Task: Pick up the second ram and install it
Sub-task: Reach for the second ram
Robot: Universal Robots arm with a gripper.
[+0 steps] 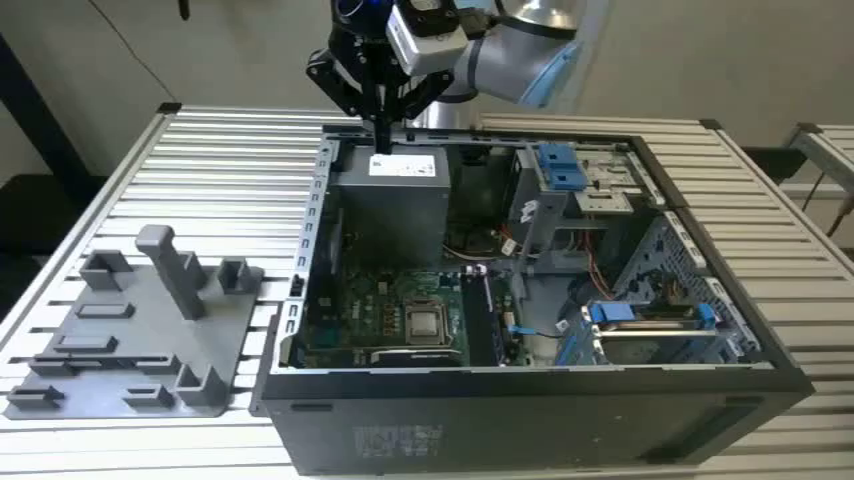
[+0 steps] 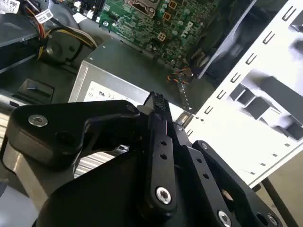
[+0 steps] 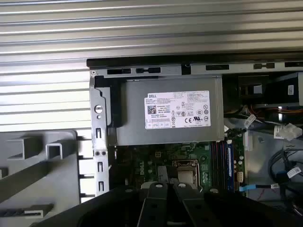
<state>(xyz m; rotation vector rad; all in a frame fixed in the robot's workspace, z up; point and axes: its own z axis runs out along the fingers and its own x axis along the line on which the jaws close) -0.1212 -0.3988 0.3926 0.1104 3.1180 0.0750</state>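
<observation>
Hovering above power supply (image 1: 387, 200), claw (image 1: 383, 146) pinched shut, anything gripped impossible to tell.

Bright, even light from above washes the ribbed bench (image 1: 227, 170), whose slats glare pale. The open computer case (image 1: 534, 410) is dim and shadowed inside. The black gripper (image 2: 158, 101) shows a faint sheen; the grey tray (image 1: 140, 325) casts soft shadows.

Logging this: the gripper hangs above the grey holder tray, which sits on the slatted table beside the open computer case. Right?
No. In the exterior view the gripper hangs above the power supply inside the open computer case, not the grey holder tray. The tray does sit on the slatted table beside the case.
</observation>
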